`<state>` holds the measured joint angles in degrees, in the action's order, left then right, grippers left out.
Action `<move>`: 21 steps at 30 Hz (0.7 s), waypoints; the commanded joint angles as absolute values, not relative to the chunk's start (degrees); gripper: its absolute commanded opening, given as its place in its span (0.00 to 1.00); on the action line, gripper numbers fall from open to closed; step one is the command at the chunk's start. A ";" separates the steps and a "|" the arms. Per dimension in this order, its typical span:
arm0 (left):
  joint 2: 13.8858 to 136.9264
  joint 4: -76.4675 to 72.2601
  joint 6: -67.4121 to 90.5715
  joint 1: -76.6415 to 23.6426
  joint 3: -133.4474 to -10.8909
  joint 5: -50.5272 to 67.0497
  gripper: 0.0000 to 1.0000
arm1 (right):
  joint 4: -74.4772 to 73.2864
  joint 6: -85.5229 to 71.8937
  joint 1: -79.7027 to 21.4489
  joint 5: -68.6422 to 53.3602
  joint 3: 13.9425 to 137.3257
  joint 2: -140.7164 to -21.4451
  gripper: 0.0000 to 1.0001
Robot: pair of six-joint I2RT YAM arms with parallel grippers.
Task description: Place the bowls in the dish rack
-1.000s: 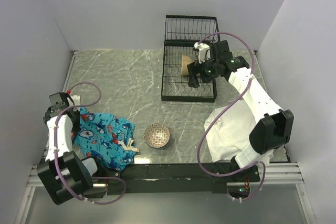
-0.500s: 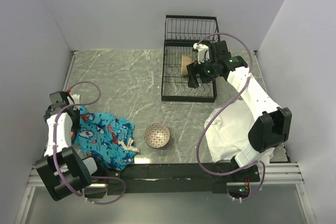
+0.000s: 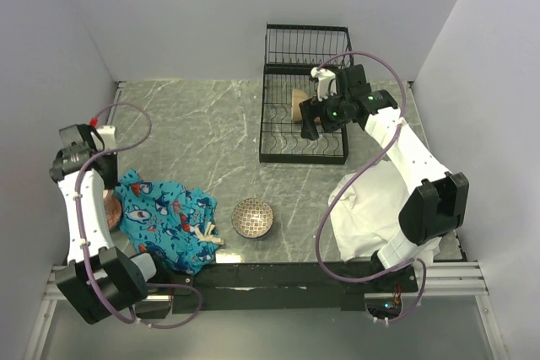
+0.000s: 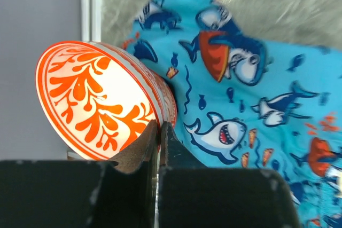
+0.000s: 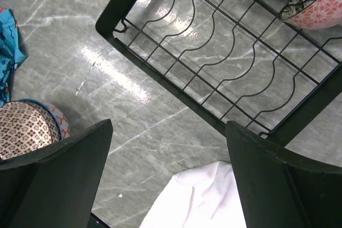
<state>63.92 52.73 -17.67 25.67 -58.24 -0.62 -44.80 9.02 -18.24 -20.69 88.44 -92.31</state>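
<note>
My left gripper [image 4: 159,126] is shut on the rim of an orange-and-white patterned bowl [image 4: 93,97], held tilted above the blue shark cloth [image 4: 251,78]. In the top view this gripper [image 3: 103,191] is at the far left. My right gripper [image 3: 310,128] is open and empty over the front of the black wire dish rack [image 3: 302,158]. The right wrist view shows its spread fingers [image 5: 64,169] above the rack's front edge [image 5: 160,68]. A beige bowl [image 3: 299,105] and a pink bowl [image 5: 320,9] sit in the rack. A brown patterned bowl [image 3: 252,217] stands on the table.
The blue shark cloth [image 3: 169,217] lies at the front left. A white cloth [image 3: 380,208] lies at the front right beside the right arm. Grey walls close in the left, back and right sides. The marble table [image 3: 194,132] spreads between cloths and rack.
My left arm has swung up and to the left, carrying the orange bowl up from beside the shark cloth. My right gripper has barely moved over the rack.
</note>
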 commanded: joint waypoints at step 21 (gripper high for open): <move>82.61 7.10 28.26 -1.56 -80.18 64.41 0.01 | -35.34 3.09 -9.42 -11.95 79.89 -74.18 0.95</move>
<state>79.53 35.90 7.62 1.85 -80.60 50.11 -38.68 5.85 -14.66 -14.00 79.13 -77.19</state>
